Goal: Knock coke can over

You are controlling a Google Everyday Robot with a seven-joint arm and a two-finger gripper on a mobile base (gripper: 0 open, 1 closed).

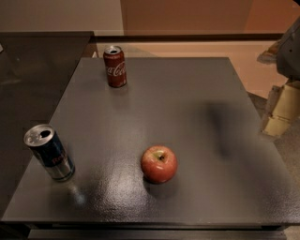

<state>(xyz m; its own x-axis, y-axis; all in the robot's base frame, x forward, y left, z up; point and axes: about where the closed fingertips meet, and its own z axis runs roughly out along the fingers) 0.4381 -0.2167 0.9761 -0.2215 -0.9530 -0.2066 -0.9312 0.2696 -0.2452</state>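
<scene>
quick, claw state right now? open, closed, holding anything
claw: at the right edge beside the table, far from the upright coke can; fully open

Dark table (187,93), tan floor (234,54), beige wall (61,14) behind

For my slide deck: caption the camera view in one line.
Coke can upright at the table's far left, blue-and-silver can near left, apple front centre, gripper beyond the right edge.
</scene>
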